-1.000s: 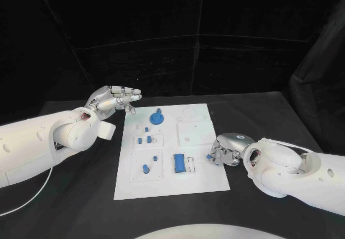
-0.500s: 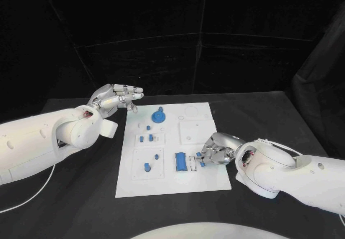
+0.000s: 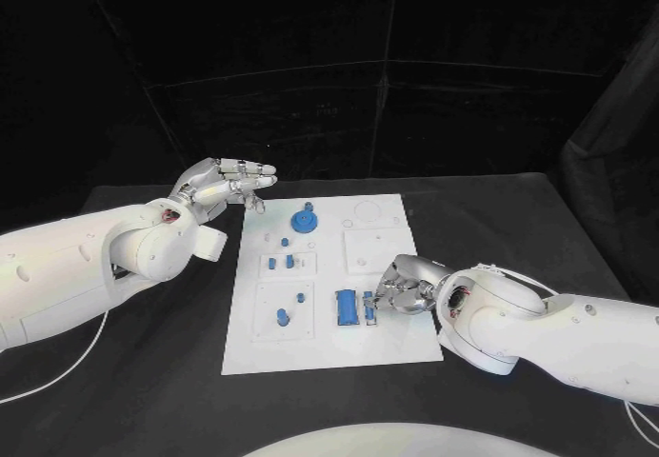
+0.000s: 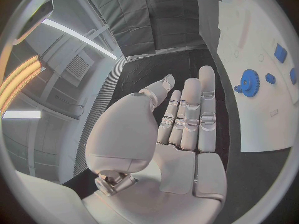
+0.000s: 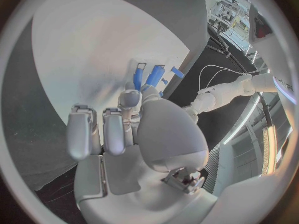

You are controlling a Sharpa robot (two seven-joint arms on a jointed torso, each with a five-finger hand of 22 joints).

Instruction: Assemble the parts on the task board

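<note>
Midway, I'd judge: white flat task board (image 3: 329, 286) on black tabletop (image 3: 509, 219) w/ blue gear (image 3: 302, 225) seated. Right hand (image 3: 395, 290) pinches small blue part (image 3: 369, 311) beside blue block (image 3: 345, 307); left hand (image 3: 227, 182) empty, fingers apart.

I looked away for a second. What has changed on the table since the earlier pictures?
The right hand moved from the board's right edge inward over the task board, its fingers now at the blue block. The left hand stayed open, raised off the board's far left corner.
</note>
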